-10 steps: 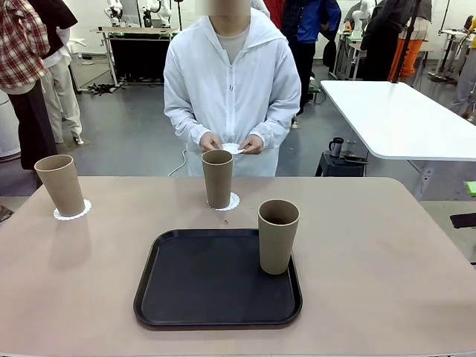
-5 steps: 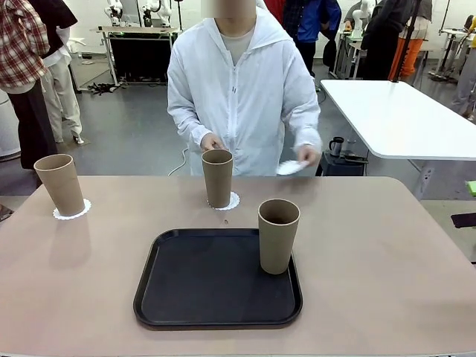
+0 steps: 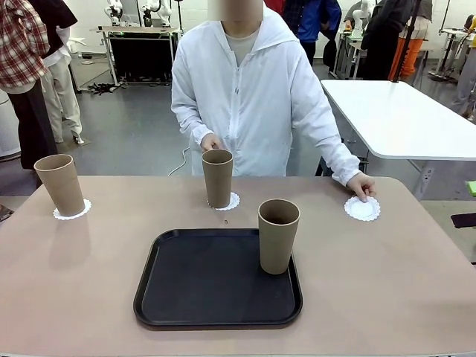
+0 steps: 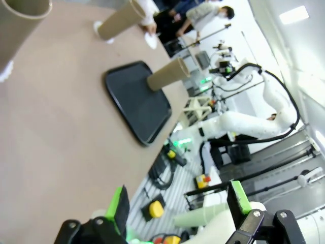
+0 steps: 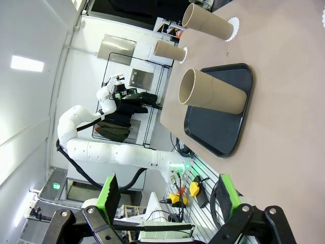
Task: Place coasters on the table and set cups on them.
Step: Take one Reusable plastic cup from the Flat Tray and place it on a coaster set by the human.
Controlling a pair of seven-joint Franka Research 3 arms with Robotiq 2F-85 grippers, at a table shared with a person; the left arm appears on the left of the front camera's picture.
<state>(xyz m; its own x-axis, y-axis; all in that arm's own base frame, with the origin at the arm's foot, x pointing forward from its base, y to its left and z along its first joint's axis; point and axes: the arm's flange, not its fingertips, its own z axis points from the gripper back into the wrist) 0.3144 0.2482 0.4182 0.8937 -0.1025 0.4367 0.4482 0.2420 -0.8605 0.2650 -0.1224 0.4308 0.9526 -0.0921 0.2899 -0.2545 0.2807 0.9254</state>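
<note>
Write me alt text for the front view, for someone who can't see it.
A person across the table holds a white coaster flat on it near the right edge with one hand. The left cup and the middle cup each stand on a coaster; the third cup stands on the black tray, no coaster under it.

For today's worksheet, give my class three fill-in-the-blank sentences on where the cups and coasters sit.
The left cup and the middle cup each stand on a white ___.
The third cup stands on the black ___.
The person's hand rests on the third coaster, bare on the ___.
Answers: coaster, tray, table.
</note>
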